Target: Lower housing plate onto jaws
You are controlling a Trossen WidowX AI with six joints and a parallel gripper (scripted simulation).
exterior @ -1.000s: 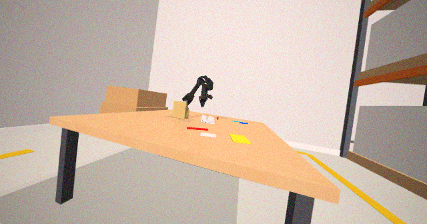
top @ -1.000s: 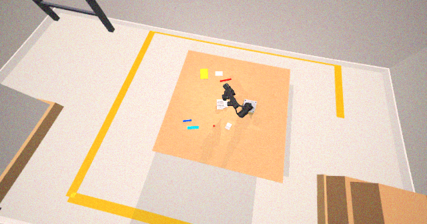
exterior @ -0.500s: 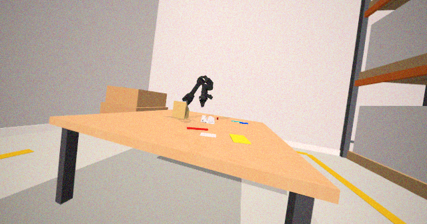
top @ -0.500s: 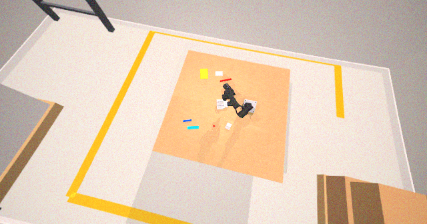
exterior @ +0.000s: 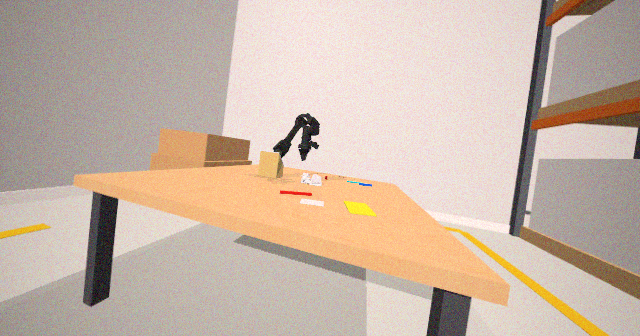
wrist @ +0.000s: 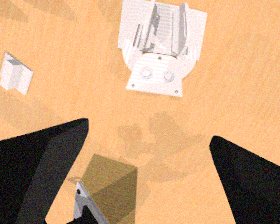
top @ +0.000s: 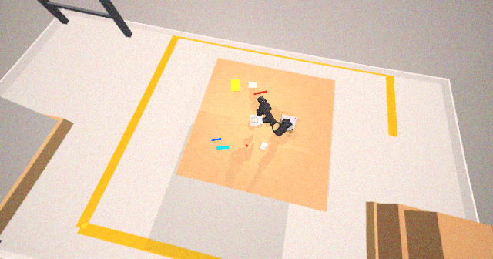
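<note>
The white gripper assembly (top: 254,120) (exterior: 315,180) (wrist: 197,31) stands on the table. In the wrist view its two upright jaws run side by side at the top. A flat white plate (wrist: 155,86), seemingly the housing plate, lies across the near end, with two round bosses and small corner holes. It looks flat from above; I cannot tell whether it is fully level and closed. The jaw stubs are not clearly visible. My gripper (exterior: 303,159) (wrist: 152,133) is open and empty, raised above the table and apart from the assembly.
A small white angled part (top: 263,146) (wrist: 15,75) lies apart. A red bar (top: 260,92) (exterior: 296,193), white card (top: 253,85) (exterior: 312,202), yellow square (top: 236,85) (exterior: 360,208), cyan bar (top: 223,147) and blue bar (top: 216,139) lie around. A wooden block (exterior: 270,164) stands by the arm's base.
</note>
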